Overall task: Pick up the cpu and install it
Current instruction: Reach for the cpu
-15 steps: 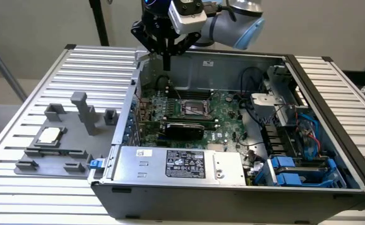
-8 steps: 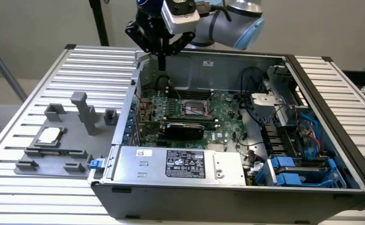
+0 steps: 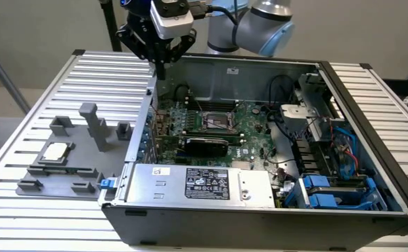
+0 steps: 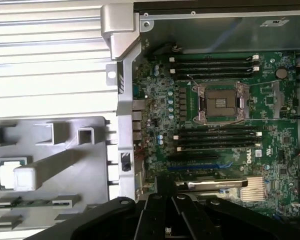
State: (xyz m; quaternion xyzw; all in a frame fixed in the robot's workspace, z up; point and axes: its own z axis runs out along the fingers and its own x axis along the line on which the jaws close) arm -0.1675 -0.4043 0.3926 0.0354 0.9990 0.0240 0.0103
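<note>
high over the far corner of the open computer case (image 3: 225,226), where its side wall meets the slatted table (image 3: 85,89), the gripper (image 3: 161,72) hangs with its two fingers pressed together and nothing between them. in the exterior view the cpu (image 3: 55,152) lies at roughly half past seven from the gripper and well apart from it. it sits flat, pale top up, in a square nest on the grey fixture (image 3: 78,160) outside the case. a tall grey post (image 3: 92,123) of that fixture stands near the nest, and from the wrist camera its top overlaps one edge of the chip. the socket (image 3: 216,122) sits at about five o'clock from the gripper, in the middle of the green motherboard (image 3: 249,118). its dark contact field looks bare, though i cannot tell how its lever stands.

my reading is that the task is at its very start, the pick-up step, with the chip untouched and the socket empty. a grasp would call for the fingers to part wider than the chip and for a path that clears the post. it would also need a level, square descent, so the pads take opposite edges without tilting the chip in its nest.
</note>
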